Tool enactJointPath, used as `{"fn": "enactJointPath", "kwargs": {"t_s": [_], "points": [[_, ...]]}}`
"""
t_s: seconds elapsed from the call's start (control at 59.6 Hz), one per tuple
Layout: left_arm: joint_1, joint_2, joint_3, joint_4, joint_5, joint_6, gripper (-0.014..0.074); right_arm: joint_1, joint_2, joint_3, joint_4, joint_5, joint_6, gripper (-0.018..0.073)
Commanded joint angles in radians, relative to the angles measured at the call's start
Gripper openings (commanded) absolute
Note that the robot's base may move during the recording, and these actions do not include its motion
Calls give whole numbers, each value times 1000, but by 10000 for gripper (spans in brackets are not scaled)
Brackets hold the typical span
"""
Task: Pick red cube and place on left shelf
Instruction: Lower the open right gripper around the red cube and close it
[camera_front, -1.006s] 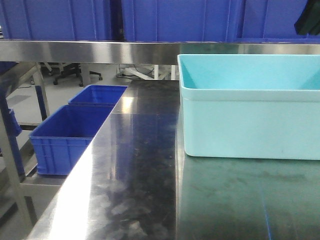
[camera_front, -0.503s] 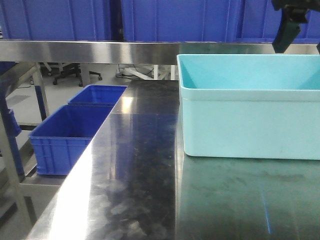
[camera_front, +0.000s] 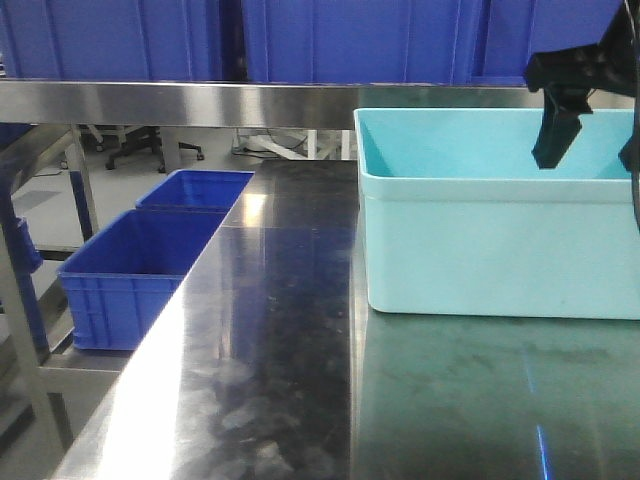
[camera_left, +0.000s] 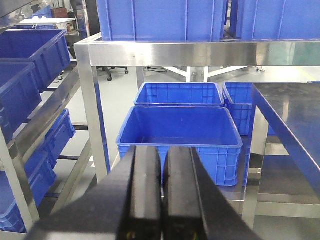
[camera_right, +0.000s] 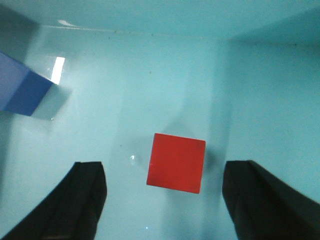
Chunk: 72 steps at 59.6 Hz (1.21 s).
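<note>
down comes the right gripper (camera_front: 592, 150), which half a second back was up at the top right corner of the front view and now hangs inside the rim of the teal bin (camera_front: 480, 240), on the right side of the steel bench (camera_front: 280, 330) toward its back edge. its fingers are spread wide with nothing between the pads. the red cube (camera_right: 176, 162) lies flat on the bin floor, and from the right wrist view it sits squarely in the gap between the two fingers, a touch nearer the right one, clear of both. a cube has no long axis to fuss over, and its sides run almost parallel to the fingers, turned only slightly. a blue block (camera_right: 22, 90) rests well apart, toward the bin's left wall. the left gripper (camera_left: 162, 200) has its fingers pressed together and empty, out past the bench's left edge near the left shelf (camera_left: 47, 107). right arm is plainly the nearer; i'd judge a straight drop and squeeze is what's called for.
</note>
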Motion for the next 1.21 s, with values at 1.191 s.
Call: {"fn": "enactJointPath", "kwargs": {"t_s": [1.191], "points": [[1, -15, 25, -1, -87, -2, 102, -4, 91, -39, -1, -58, -1, 594]]}}
